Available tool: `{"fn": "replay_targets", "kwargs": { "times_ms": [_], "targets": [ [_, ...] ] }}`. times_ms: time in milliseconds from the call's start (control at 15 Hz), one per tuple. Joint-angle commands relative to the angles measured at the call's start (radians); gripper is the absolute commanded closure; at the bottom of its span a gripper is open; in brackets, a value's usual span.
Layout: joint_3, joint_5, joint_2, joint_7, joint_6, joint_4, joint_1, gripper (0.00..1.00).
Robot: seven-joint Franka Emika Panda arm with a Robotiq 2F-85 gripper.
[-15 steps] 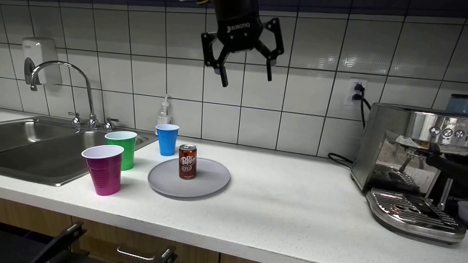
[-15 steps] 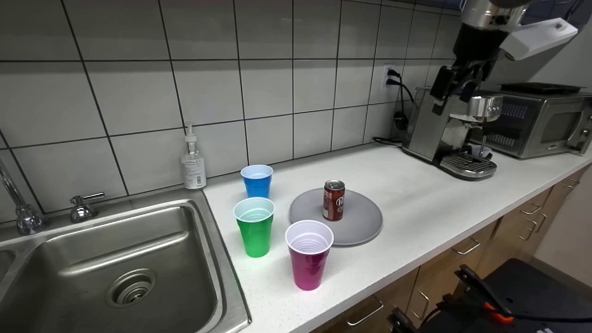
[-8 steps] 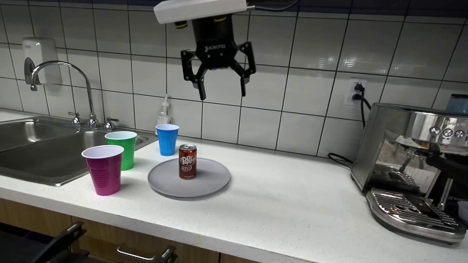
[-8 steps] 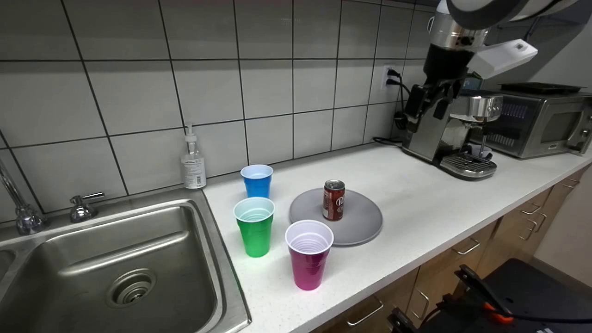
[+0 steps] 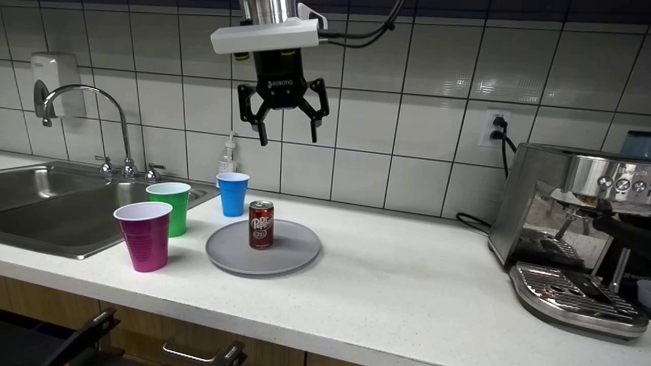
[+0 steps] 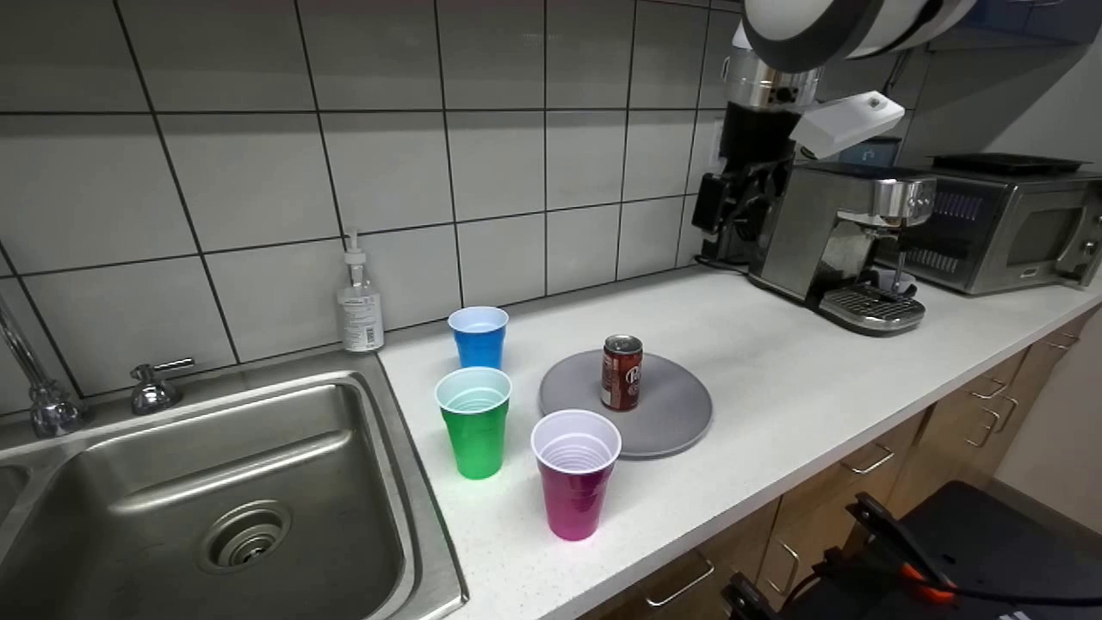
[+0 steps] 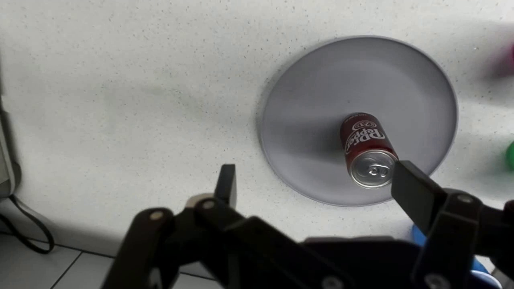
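Spread wide and empty, the black two-fingered claw hung upper-centre in an exterior view, while the red cylindrical metal can stood left of centre, seemingly steadied by the flat, round grey plate.

Main passage: the broad stretch of desk between the gray plate and the coffee machine. An air gap separates the spread fingers from the upright can. Access from the front passes over the plate rim. Obstacles toward the sink: purple cup, green cup and blue cup. The tiled wall limits rearward travel.
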Motion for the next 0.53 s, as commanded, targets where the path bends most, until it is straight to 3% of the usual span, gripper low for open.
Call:
{"fn": "replay_targets", "kwargs": {
  "times_ms": [0,467],
  "targets": [
    [0.005,0.035,0.157,-0.022,0.017,0.116,0.012,0.00],
    [0.030,0.093,0.347,-0.043,0.047,0.243,0.039,0.00]
  ]
}}
